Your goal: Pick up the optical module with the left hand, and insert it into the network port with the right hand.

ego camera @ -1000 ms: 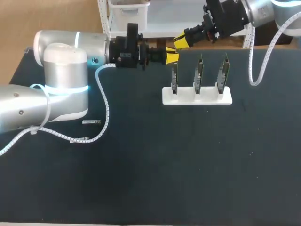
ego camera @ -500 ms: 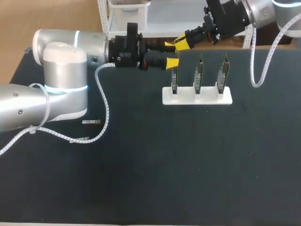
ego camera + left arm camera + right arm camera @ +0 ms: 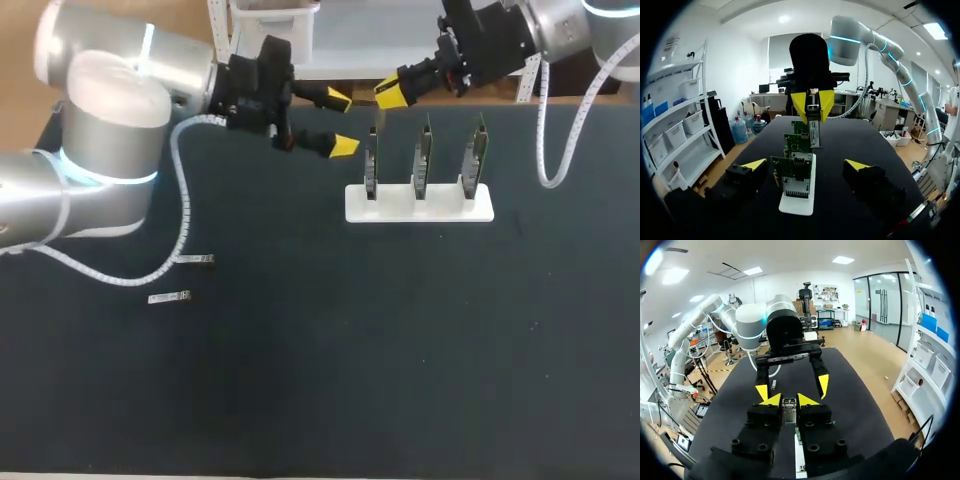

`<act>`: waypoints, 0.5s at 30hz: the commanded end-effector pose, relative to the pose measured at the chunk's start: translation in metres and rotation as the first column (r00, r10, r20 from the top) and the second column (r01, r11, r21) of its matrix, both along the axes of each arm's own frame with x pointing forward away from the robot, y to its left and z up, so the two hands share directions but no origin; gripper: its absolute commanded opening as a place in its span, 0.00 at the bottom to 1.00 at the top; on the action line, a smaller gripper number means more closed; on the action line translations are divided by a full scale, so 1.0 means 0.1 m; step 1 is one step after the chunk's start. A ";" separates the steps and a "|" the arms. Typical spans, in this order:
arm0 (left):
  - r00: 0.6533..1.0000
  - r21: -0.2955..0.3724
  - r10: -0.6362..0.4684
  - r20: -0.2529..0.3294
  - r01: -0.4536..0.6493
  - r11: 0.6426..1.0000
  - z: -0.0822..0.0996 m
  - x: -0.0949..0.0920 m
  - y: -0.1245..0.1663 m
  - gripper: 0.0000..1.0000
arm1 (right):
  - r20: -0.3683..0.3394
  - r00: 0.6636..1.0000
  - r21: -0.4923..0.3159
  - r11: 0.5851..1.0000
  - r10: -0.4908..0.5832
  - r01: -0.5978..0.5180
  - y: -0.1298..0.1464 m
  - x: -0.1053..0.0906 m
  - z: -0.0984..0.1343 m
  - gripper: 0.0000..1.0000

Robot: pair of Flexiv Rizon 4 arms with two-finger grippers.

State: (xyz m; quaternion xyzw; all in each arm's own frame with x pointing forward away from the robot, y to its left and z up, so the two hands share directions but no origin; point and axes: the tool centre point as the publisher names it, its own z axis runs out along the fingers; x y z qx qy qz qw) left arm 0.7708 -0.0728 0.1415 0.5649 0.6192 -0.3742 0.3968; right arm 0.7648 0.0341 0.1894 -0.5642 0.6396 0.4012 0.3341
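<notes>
Up above the white stand (image 3: 420, 205), right fingers (image 3: 392, 95) pinching the module (image 3: 813, 131), left fingers (image 3: 341, 147) spread wide beside the stand.

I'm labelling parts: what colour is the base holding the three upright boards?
White; the base shows best in the head view.

You've got bright yellow tips on the black left gripper (image 3: 342, 122) and black right gripper (image 3: 388, 97), a silvery metal optical module (image 3: 788, 409), dark green circuit boards (image 3: 796, 165) on a white rectangular base (image 3: 420, 205), over a matte black table (image 3: 350, 350).
</notes>
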 end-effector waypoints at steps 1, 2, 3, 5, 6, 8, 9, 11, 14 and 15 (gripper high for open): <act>1.000 0.049 0.003 0.000 -0.003 0.999 -0.01 0.00 0.08 1.00 | 0.004 1.000 0.002 1.000 -0.011 0.011 -0.02 -0.04 0.00 0.00; 1.000 0.063 0.008 0.008 -0.008 0.998 -0.02 0.01 0.09 1.00 | 0.004 1.000 0.003 1.000 -0.012 0.012 -0.02 -0.04 0.00 0.00; 1.000 0.090 0.013 0.021 -0.015 0.996 -0.04 0.02 0.09 1.00 | 0.003 1.000 0.003 1.000 -0.013 0.013 -0.02 -0.04 0.00 0.00; 1.000 0.123 -0.011 0.025 0.007 0.992 -0.08 0.03 0.07 1.00 | 0.002 1.000 0.005 1.000 -0.014 0.014 -0.02 -0.04 0.00 0.00; 1.000 0.141 -0.012 0.028 0.008 0.990 -0.10 0.03 0.07 1.00 | 0.002 1.000 0.005 1.000 -0.014 0.014 -0.02 -0.04 0.00 0.00; 0.999 0.173 -0.024 0.025 0.020 0.985 -0.15 0.05 0.06 1.00 | 0.002 1.000 0.006 1.000 -0.015 0.015 -0.02 -0.04 0.00 0.00; 0.999 0.182 -0.024 0.024 0.019 0.983 -0.17 0.05 0.06 1.00 | 0.002 1.000 0.007 1.000 -0.015 0.015 -0.02 -0.04 0.00 0.00; 0.999 0.189 -0.030 0.015 0.027 0.982 -0.21 0.07 0.06 1.00 | 0.000 1.000 0.008 1.000 -0.021 0.021 -0.03 -0.04 -0.01 0.00; 1.000 0.201 -0.030 -0.001 0.029 0.979 -0.26 0.09 0.07 1.00 | 0.000 1.000 0.011 1.000 -0.025 0.025 -0.03 -0.04 -0.01 0.00; 1.000 0.204 -0.028 -0.007 0.029 0.978 -0.28 0.10 0.07 1.00 | 0.000 1.000 0.012 1.000 -0.026 0.026 -0.04 -0.04 -0.01 0.00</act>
